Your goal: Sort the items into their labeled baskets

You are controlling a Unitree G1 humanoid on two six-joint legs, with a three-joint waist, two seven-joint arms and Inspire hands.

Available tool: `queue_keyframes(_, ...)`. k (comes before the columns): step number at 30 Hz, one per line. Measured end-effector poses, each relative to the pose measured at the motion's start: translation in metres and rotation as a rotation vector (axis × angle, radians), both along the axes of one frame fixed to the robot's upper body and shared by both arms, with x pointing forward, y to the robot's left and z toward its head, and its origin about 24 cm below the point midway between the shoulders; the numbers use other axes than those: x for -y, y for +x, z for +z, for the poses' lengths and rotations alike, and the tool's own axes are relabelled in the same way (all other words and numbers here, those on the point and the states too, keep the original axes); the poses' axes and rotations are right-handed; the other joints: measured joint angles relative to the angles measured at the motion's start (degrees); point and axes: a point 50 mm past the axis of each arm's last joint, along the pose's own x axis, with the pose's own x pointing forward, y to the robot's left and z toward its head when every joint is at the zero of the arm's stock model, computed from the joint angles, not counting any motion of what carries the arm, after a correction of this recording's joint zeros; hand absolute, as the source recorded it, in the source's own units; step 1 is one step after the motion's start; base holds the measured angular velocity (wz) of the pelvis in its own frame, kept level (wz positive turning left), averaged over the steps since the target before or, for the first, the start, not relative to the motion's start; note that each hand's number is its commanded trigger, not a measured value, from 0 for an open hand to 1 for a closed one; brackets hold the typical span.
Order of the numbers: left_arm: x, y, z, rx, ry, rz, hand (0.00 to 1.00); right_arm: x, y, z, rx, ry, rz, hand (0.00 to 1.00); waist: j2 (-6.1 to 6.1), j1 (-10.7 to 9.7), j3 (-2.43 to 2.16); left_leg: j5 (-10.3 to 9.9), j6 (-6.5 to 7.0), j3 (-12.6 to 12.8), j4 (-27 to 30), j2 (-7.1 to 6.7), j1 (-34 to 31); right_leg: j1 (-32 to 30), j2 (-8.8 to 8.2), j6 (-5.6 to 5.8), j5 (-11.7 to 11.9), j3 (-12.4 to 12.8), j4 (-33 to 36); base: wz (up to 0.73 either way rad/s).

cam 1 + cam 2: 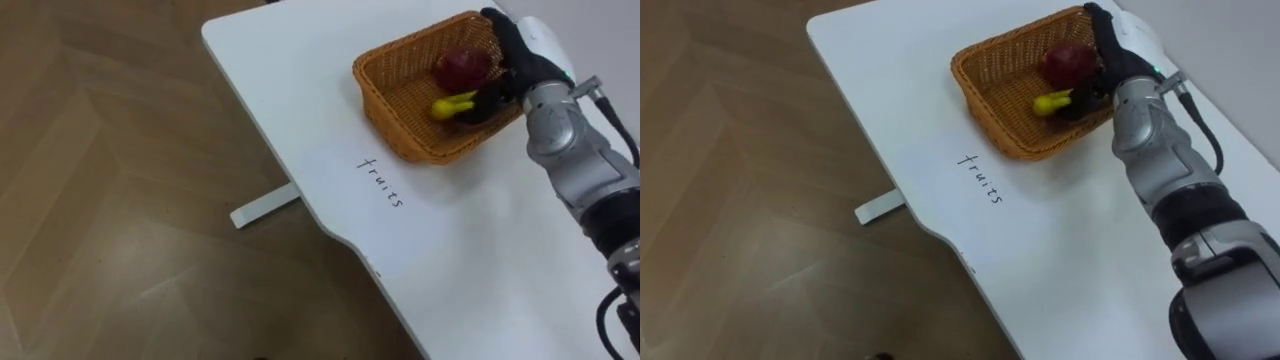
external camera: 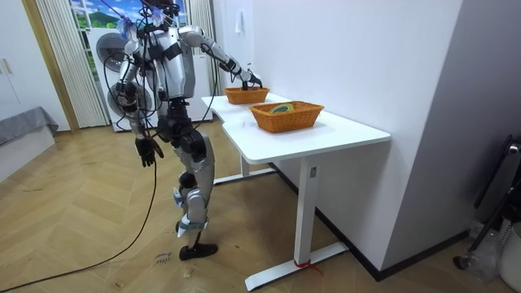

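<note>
Lighting's pretty flat and bright here, honestly. The white tabletop (image 1: 470, 240) takes soft, even light from above. The basket (image 1: 400, 130) only drops a faint, fuzzy-edged shadow along its near side, and its inside is a shade darker than its rim. The wood floor (image 1: 110, 200) reads much dimmer than the tabletop. In the room view the white wall (image 2: 366, 57) is evenly lit, and the floor under the tabletop goes a bit darker in a soft-edged patch.
</note>
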Motion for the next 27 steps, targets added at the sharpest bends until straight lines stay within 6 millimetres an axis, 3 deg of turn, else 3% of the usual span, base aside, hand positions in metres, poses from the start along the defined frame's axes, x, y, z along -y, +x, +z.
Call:
queue_keyframes(10, -0.006, -0.003, 0.001, -0.002, 0.011, 0.030, 0.00, 0.000, 0.002, 0.048, 0.151, -0.085, 0.051, 0.00, -0.41, -1.64, 0.01, -0.05, 0.21, 1.23, -2.27, 0.33, 5.34, 3.62, -0.06, -0.22, 0.16, 1.92, -0.23, -0.07)
queue_keyframes(15, -0.004, -0.010, 0.000, -0.017, 0.010, 0.038, 0.00, -0.009, 0.000, 0.060, 0.202, -0.110, 0.091, 0.00, -0.27, -2.60, -0.10, -0.29, 0.15, 2.65, -2.51, 0.78, 7.09, 4.66, 0.06, -0.22, 0.15, 2.72, -0.25, -0.14)
queue_keyframes(18, -0.001, -0.019, -0.002, -0.037, 0.009, 0.054, 0.00, -0.016, -0.003, 0.075, 0.272, -0.142, 0.130, 0.00, 0.35, -4.72, -1.02, -0.33, 0.21, 2.86, -2.33, 0.67, 7.59, 5.24, 0.01, -0.22, 0.16, 3.23, -0.27, -0.04)
queue_keyframes(21, 0.001, -0.024, -0.003, -0.044, 0.015, 0.065, 0.00, -0.020, -0.005, 0.082, 0.303, -0.158, 0.147, 0.00, 1.35, -6.52, -1.67, -0.48, 0.40, 2.85, -2.81, 0.68, 10.32, 7.81, -0.07, -0.22, 0.15, 3.18, -0.43, 0.00)
queue_keyframes(23, 0.001, -0.024, -0.003, -0.040, 0.014, 0.071, 0.00, -0.023, -0.007, 0.087, 0.332, -0.175, 0.160, 0.00, 1.89, -7.39, -1.72, -0.51, 0.44, 3.22, -3.39, 0.79, 11.91, 8.94, -0.11, -0.18, 0.13, 3.18, -1.13, -0.11)
queue_keyframes(25, 0.001, -0.023, -0.002, -0.028, 0.012, 0.088, 0.00, -0.028, -0.010, 0.095, 0.372, -0.176, 0.178, 0.00, 1.99, -8.24, -2.27, -0.48, 0.39, 3.91, -4.18, 0.90, 13.38, 9.79, -0.12, -0.17, 0.12, 3.19, -1.29, -0.22)
queue_keyframes(27, 0.002, -0.020, -0.001, -0.012, 0.009, 0.090, 0.00, -0.029, -0.013, 0.101, 0.399, -0.173, 0.186, 0.00, 2.05, -9.72, -2.48, -0.40, 0.31, 3.93, -4.65, 0.92, 14.31, 10.60, -0.15, -0.18, 0.13, 3.21, -1.37, -0.07)
